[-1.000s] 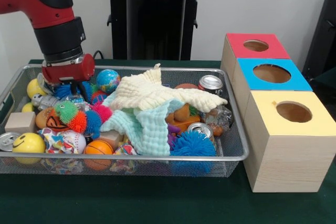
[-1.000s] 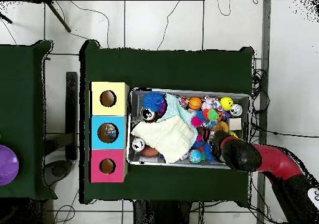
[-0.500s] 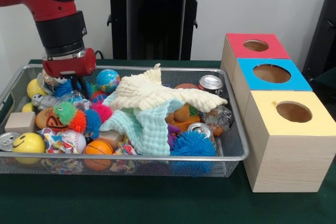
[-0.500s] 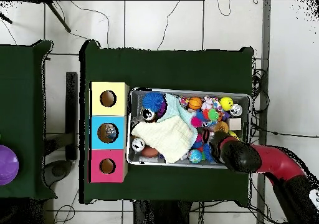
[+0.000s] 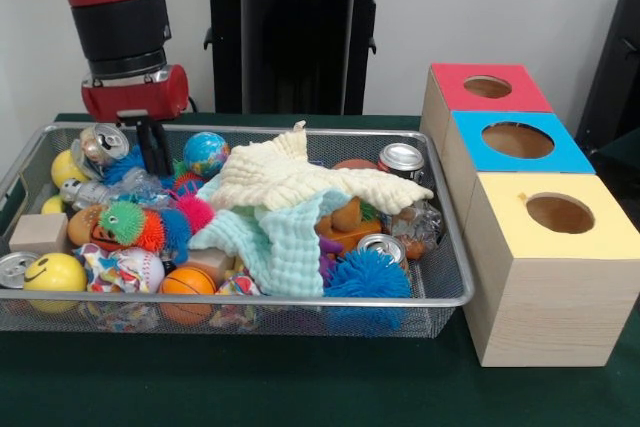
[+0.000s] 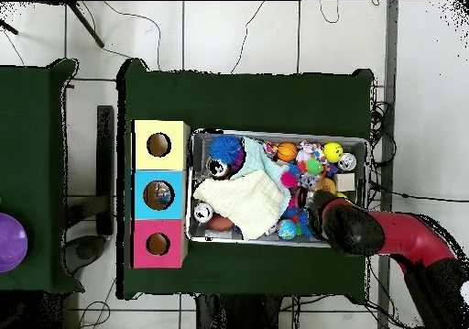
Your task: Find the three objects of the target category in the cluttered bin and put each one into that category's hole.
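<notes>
My gripper hangs over the far left corner of the wire bin. It is shut and empty, and a crushed silver can lies tilted on the toys beside the two closed black fingers. Other silver cans lie in the bin: one at the back right, one near the front and one at the left front edge. In the overhead view the arm's wrist hides the gripper and the crushed can.
Three wooden boxes with round holes stand right of the bin: red, blue, yellow. Cream and mint cloths cover the bin's middle. Balls, spiky toys and a wooden block fill the left part.
The gripper has risen from among the toys at the bin's left. The silver can now lies in plain sight.
</notes>
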